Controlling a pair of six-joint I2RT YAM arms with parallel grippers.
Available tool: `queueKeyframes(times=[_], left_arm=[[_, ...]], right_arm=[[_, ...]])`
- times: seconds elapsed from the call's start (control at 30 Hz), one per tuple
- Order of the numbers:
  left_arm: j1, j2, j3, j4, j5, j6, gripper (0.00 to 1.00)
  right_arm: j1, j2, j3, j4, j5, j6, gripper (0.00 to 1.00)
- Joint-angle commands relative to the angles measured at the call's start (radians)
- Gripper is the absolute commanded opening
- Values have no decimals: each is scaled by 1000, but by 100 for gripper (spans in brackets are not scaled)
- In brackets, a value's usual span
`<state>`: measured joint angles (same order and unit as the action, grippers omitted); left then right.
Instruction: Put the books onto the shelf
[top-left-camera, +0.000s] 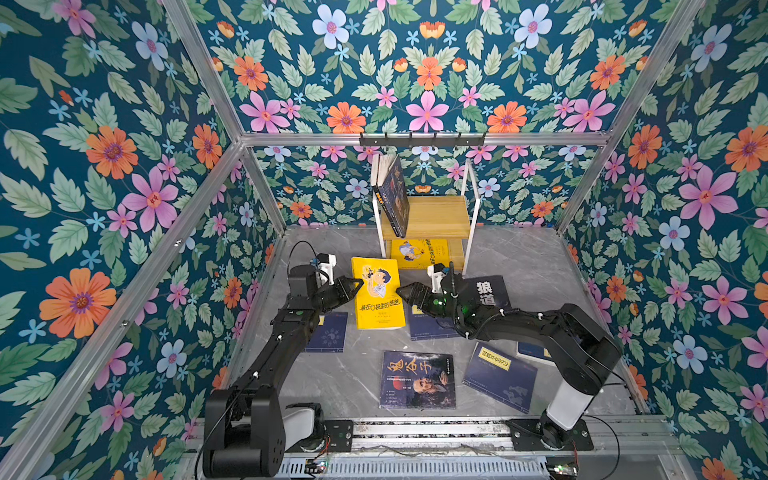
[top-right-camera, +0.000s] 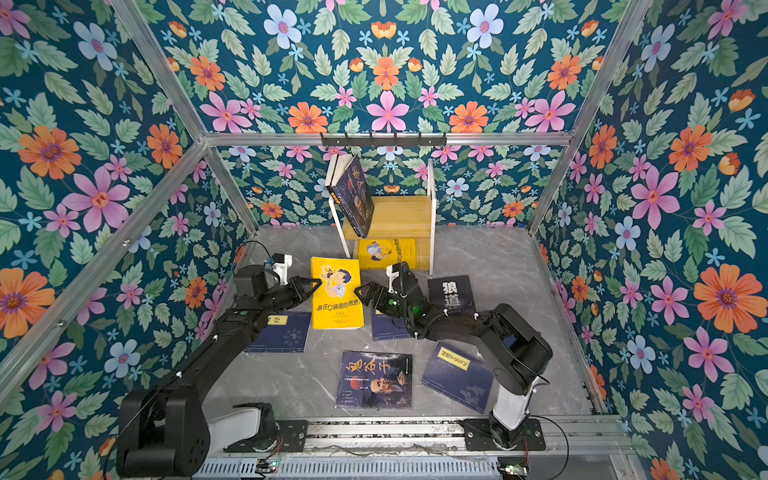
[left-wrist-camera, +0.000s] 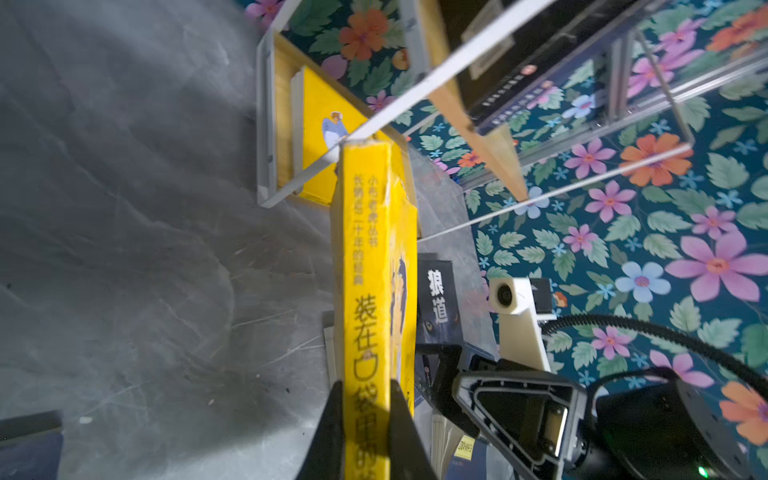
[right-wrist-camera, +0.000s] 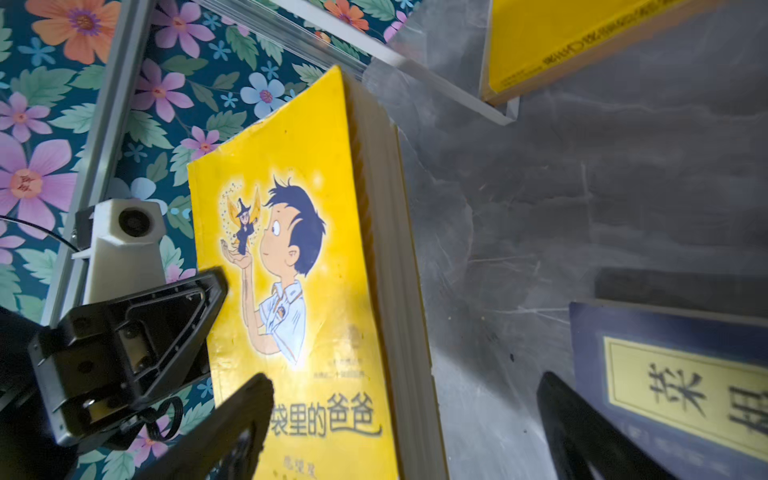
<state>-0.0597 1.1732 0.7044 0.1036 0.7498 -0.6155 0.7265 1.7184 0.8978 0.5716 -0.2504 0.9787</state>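
presently the bright yellow book (top-left-camera: 378, 305) is pinched at its spine by the left claw (top-left-camera: 354, 286), in the middle of both top views, with its cover tilted up toward the camera. whether its lower edge is touching the grey bench (top-left-camera: 523, 266) cannot be told. the right claw (top-left-camera: 405, 291) is spread wide and holds nothing, just beside the book's page edge.

with only the spine clamped, the pages could be let fan open, or the book could be swung about the grip when it is carried. the spread right claw could be struck if it is not drawn clear first. at the shelf (top-left-camera: 440, 214), upper centre, the two dark books (top-left-camera: 392, 195) leaning on the top board could be knocked down, and a white frame post could be clipped. the lower tier is partly taken by another yellow book (top-left-camera: 419, 252), so little room is judged to be left there.
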Motion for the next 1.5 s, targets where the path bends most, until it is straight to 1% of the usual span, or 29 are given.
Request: queueKeyframes(times=[0.0,0.1,0.17,0.23,0.3,0.4,0.5,0.63,0.73,0.83,0.9,0.93,0.97,1.03,1.07,1.1,1.13,1.17,1.2,1.27,1.33,1.37,1.47], left_arm=[[11,-42,16,106,123,67,0],[23,-60,49,127,220,83,0],[37,-69,63,162,281,69,0],[52,-80,53,238,334,13,0],[62,-90,29,375,393,-73,0],[71,-99,13,509,434,-168,0],[80,-110,7,580,452,-231,0],[80,-112,-18,650,450,-265,0],[80,-110,-25,644,445,-258,0],[80,-113,-33,634,442,-246,0],[80,-111,-36,625,438,-235,0],[80,-110,-35,616,437,-229,0],[80,-110,-34,608,437,-226,0],[80,-112,-35,596,437,-212,0],[80,-112,-33,584,433,-202,0],[80,-112,-31,565,430,-187,7],[81,-110,-26,541,426,-171,17],[81,-110,-19,510,422,-150,32],[81,-109,-10,480,422,-129,44],[83,-107,6,432,424,-90,57],[89,-105,40,329,421,-15,66],[92,-99,73,246,415,49,73],[93,-72,238,-166,328,366,83]], right_arm=[[2,-74,-20,14,-18,-109,99],[1,-139,-27,17,-75,-188,99],[-1,-159,-22,13,-107,-217,99],[-2,-163,-16,29,-142,-230,99],[-2,-152,-11,79,-199,-242,99],[-1,-123,-9,135,-235,-239,99],[-1,-92,3,164,-273,-236,98],[-1,-25,12,322,-381,-206,91],[-2,2,26,403,-424,-186,81],[-2,21,49,434,-474,-185,73],[-2,30,59,485,-496,-185,68],[-1,30,62,488,-499,-186,63],[-2,31,65,487,-501,-189,57],[-7,36,67,492,-512,-189,42],[-11,39,69,500,-527,-186,30],[-14,42,69,507,-537,-182,21],[-16,43,66,512,-542,-181,15],[-20,40,63,513,-545,-182,8],[-24,35,54,511,-549,-186,2],[-32,20,36,502,-553,-201,0],[-38,-9,11,466,-563,-239,0],[-42,-31,-2,432,-567,-270,0],[-46,-126,-31,262,-568,-393,0]])
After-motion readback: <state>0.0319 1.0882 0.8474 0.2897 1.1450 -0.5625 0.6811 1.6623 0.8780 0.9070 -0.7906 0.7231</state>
